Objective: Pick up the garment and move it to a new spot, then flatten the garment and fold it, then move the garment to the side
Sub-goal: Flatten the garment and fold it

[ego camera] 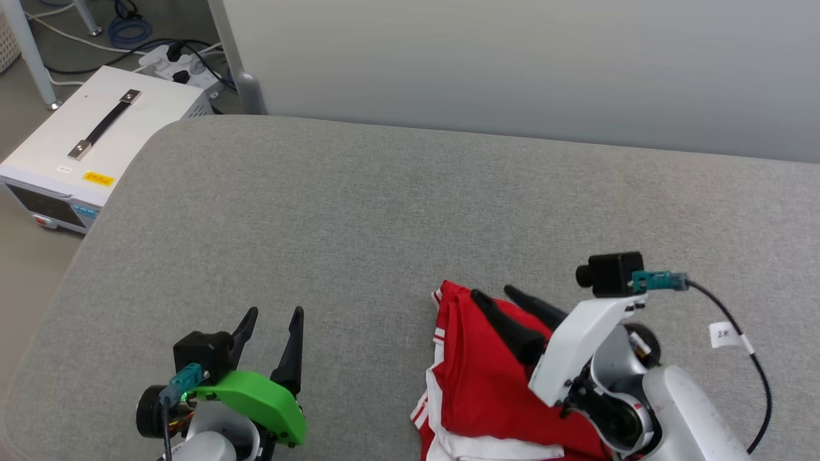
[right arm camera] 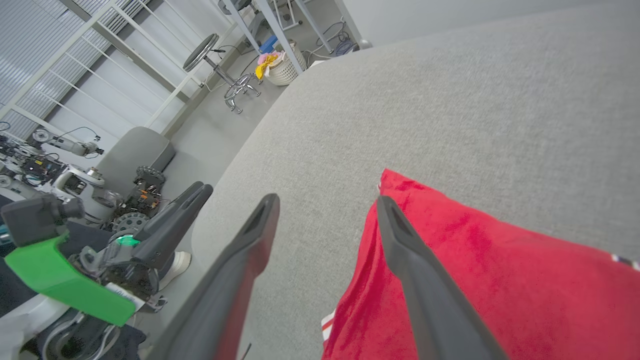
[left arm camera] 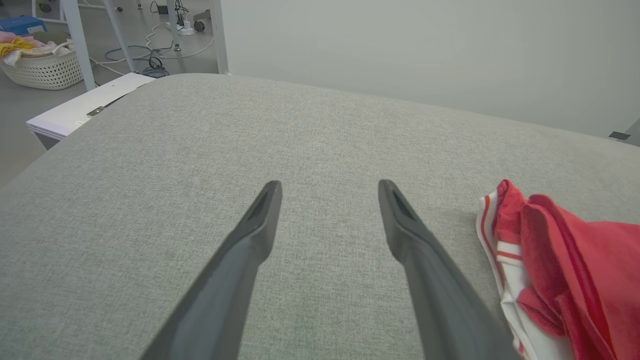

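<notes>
The garment lies folded into a red bundle with white striped trim at the near right of the grey padded table. My right gripper is open just above the bundle's far left corner, and no cloth is pinched between its fingers. In the right wrist view, one finger of my right gripper lies over the red garment and the other over bare table. My left gripper is open and empty at the near left, well apart from the bundle. The left wrist view shows my left gripper over bare table, with the garment to its right.
A white box with a black handle stands on the floor off the table's left edge, and a power strip with cables lies behind it. A pale panel runs along the table's far edge. A laundry basket sits further off.
</notes>
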